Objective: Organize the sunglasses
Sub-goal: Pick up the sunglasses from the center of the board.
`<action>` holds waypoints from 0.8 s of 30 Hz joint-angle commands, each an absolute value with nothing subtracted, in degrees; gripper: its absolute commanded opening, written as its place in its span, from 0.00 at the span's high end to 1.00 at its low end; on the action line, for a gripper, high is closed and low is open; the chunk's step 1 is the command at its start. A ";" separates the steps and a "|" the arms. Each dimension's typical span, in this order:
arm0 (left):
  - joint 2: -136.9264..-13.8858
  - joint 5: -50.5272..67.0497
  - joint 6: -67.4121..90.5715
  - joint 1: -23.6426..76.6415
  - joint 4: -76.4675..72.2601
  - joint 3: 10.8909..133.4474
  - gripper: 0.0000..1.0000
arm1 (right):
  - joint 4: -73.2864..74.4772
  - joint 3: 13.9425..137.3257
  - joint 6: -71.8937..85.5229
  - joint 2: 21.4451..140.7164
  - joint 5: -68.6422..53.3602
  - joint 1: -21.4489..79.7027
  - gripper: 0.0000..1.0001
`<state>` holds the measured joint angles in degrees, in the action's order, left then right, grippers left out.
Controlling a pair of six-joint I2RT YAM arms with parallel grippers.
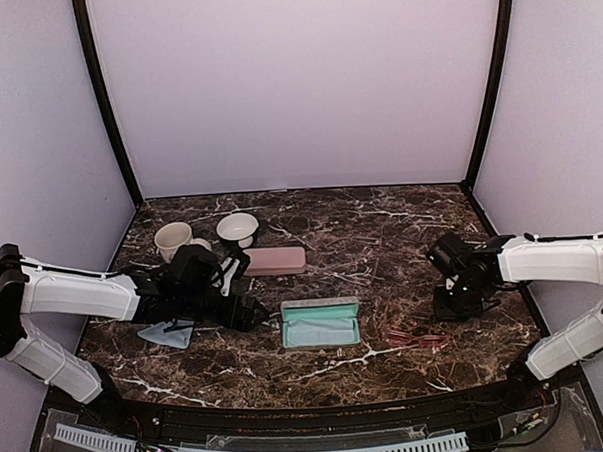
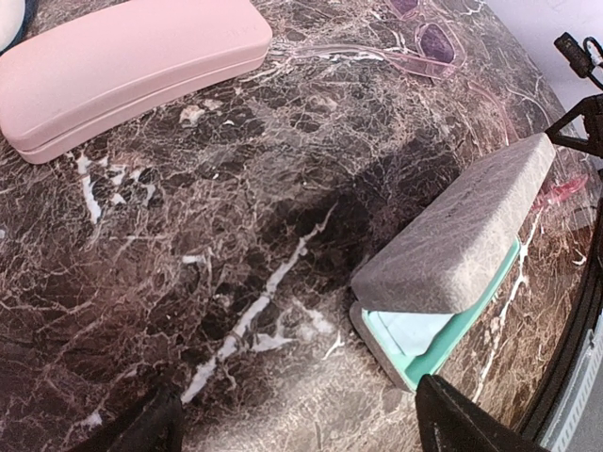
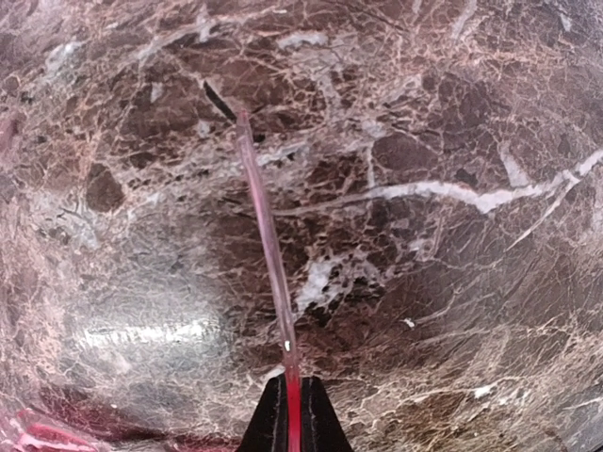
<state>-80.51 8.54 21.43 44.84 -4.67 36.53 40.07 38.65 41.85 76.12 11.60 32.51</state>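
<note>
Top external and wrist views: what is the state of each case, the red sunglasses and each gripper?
grey case: open, lid raised.
pink case: shut.
red sunglasses: on the table, one temple pinched by the right gripper.
right gripper: shut on that temple.
left gripper: open, holding nothing.

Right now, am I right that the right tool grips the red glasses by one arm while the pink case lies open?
Not quite: the pink case is closed, as the left wrist view shows; the open one is the grey case. The right tool does grip the red glasses by one arm.
</note>
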 commanded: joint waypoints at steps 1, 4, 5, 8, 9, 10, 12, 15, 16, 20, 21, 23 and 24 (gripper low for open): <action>-79.57 8.15 21.89 44.57 -4.74 37.95 0.13 | 40.04 39.55 41.16 74.49 11.49 32.34 0.97; -78.91 8.23 21.79 44.56 -4.79 38.35 0.13 | 41.44 41.41 40.69 73.91 12.33 32.59 1.00; -78.47 8.44 21.53 44.56 -4.94 38.49 0.13 | 42.17 42.31 40.41 73.65 12.88 32.60 1.00; -76.78 8.62 20.75 44.71 -6.36 38.30 0.14 | 44.98 45.61 39.49 72.70 14.54 32.90 1.00; -75.80 8.56 20.41 44.87 -7.07 38.13 0.14 | 45.54 46.68 39.08 72.37 14.96 33.10 1.00; -75.07 8.45 20.09 45.04 -7.83 37.95 0.15 | 45.87 47.70 38.66 71.90 15.45 33.39 1.00; -73.68 8.29 19.36 45.61 -9.43 37.71 0.15 | 46.14 49.65 37.73 71.21 16.04 34.37 1.00; -72.49 8.52 18.39 46.95 -10.52 38.36 0.15 | 46.32 52.84 36.44 70.70 17.09 36.42 1.00; -72.21 8.46 18.01 47.55 -10.69 38.85 0.15 | 46.32 54.44 36.21 70.63 17.71 37.35 1.00; -71.50 7.21 16.23 50.70 -10.80 41.04 0.15 | 44.47 58.59 34.81 71.00 18.65 41.36 1.00; -71.32 7.05 16.37 51.19 -10.74 41.62 0.15 | 43.68 59.49 34.21 71.43 18.36 42.39 1.00; -70.99 7.30 17.41 51.49 -10.55 42.90 0.15 | 41.77 61.08 33.02 72.61 18.13 44.56 1.00; -70.75 7.52 18.16 51.50 -10.68 43.23 0.15 | 40.87 61.76 32.30 73.36 18.00 45.63 1.00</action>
